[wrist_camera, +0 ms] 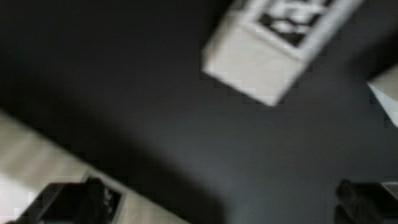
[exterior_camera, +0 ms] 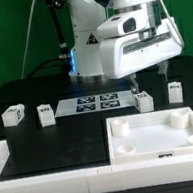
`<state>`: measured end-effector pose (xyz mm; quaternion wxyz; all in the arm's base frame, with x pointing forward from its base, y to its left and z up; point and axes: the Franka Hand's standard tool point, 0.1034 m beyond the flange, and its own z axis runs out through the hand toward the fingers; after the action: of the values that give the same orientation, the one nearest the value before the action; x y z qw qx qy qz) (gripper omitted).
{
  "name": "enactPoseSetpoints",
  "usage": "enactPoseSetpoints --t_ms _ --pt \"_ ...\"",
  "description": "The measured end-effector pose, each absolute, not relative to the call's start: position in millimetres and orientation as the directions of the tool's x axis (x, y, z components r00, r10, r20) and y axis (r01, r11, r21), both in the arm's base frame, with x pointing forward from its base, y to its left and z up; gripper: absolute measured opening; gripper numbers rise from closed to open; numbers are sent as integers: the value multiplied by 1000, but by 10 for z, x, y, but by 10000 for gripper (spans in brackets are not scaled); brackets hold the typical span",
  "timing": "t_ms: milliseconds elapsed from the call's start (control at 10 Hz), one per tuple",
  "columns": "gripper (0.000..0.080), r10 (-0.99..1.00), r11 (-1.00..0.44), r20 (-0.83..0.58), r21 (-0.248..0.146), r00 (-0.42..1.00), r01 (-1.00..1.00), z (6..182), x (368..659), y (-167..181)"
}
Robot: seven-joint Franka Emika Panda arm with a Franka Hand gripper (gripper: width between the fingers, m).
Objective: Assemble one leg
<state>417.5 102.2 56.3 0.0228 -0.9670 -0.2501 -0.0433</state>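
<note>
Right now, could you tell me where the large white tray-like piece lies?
The tray-like piece lies at the exterior view's lower right, on the table, in front of two legs.

Marker board (exterior_camera: 96,104) between two pairs of legs (exterior_camera: 46,114), tray (exterior_camera: 156,136) nearer the camera.

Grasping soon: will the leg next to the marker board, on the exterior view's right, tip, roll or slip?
Likely stiff: the leg looks like rigid moulded plastic. Blocky with flat faces, it should slide, not roll. Its smooth white surface may slip slightly.
</note>
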Motion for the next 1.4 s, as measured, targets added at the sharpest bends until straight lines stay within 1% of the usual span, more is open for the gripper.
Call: enactPoseSetpoints --t_ms 200,300,500,700,1000,1100,1200,1300,1400 --pt "649 229 -970 79 -61 970 234 544 4112 1195" --pt "649 103 -991 66 -77 993 108 536 4073 1302" --pt "649 -87 -992 45 -97 995 -83 534 4014 1484" --pt "649 -267 -958 23 -112 963 -263 533 4016 1476" --pt "649 -228 -969 -8 -101 974 -227 518 3997 1460" --pt "649 -217 -971 -82 -79 973 -224 481 3908 1436" --pt "649 -209 -972 -196 -61 958 -225 478 3867 1444" --pt "649 -205 -973 -233 -57 951 -224 474 3892 1480" --pt "649 -191 -976 -342 -35 920 -216 464 3786 1496"
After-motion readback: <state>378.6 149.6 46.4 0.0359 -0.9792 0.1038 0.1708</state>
